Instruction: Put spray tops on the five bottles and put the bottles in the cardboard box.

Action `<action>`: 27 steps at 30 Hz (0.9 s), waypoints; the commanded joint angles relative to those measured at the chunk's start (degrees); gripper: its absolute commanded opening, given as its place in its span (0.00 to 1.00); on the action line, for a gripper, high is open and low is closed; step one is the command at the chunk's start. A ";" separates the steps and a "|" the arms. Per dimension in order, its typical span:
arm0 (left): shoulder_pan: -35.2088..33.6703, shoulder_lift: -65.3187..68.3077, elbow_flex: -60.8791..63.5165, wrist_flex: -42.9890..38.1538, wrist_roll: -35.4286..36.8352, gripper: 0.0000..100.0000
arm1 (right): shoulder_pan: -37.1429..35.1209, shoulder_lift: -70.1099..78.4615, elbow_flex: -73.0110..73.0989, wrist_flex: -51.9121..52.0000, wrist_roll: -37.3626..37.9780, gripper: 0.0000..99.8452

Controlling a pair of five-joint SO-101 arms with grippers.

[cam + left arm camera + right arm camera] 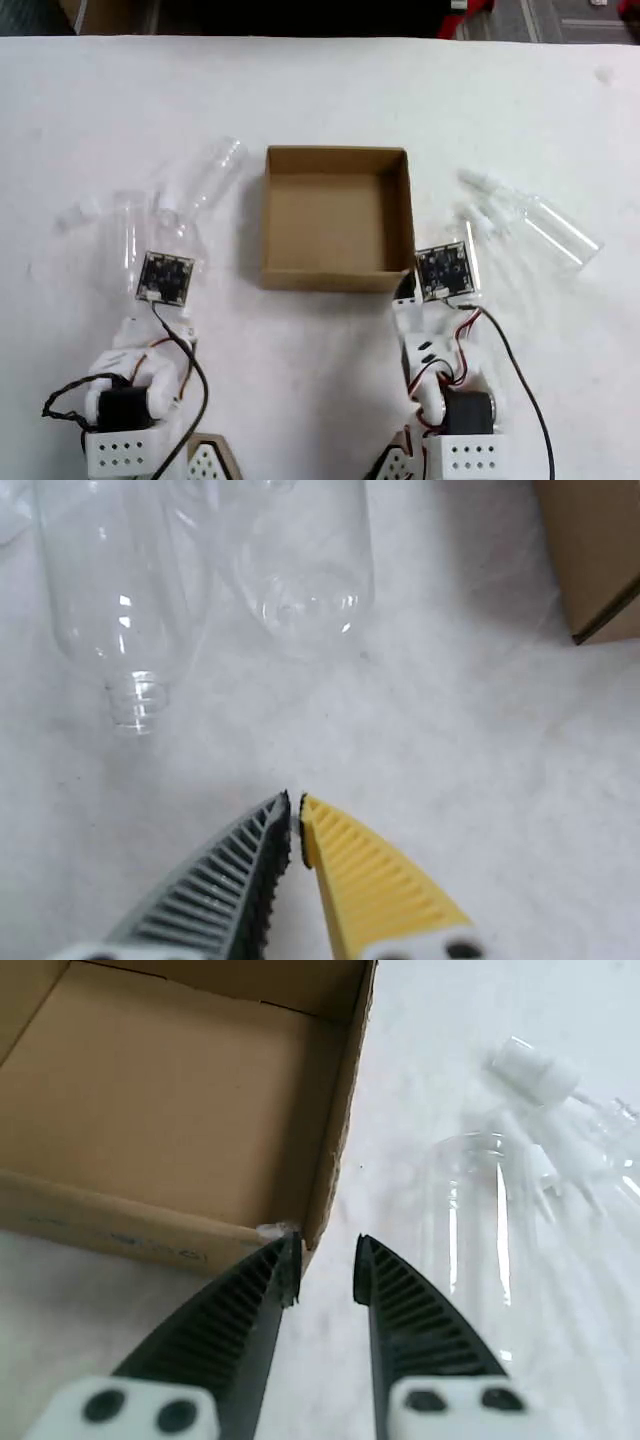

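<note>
The open cardboard box [335, 215] stands mid-table with nothing in it. Clear uncapped bottles [128, 232] lie in a cluster to its left. In the left wrist view my left gripper [295, 808] is shut and holds nothing, a short way back from the open neck of one bottle [132, 590]; a second bottle [300, 565] lies beside that one. My right gripper [326, 1258] stands slightly open and bare at the box's [180, 1120] near right corner. A clear bottle [480, 1220] and a white spray top [530, 1070] lie just beyond it.
More clear bottles [558, 232] and white spray tops [482, 184] lie right of the box. The box's corner [600, 550] shows at the edge of the left wrist view. Both arm bases [125, 440] [465, 440] sit at the near table edge.
</note>
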 commanded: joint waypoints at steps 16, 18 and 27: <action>0.13 -0.57 -0.26 0.44 0.70 0.02 | -0.48 0.04 0.53 -0.75 0.70 0.08; 0.13 -0.57 -0.26 0.44 0.70 0.02 | -0.57 -0.04 0.53 0.48 0.70 0.08; 0.13 -0.57 -0.26 0.44 0.70 0.02 | -0.57 -0.04 0.53 0.66 0.44 0.08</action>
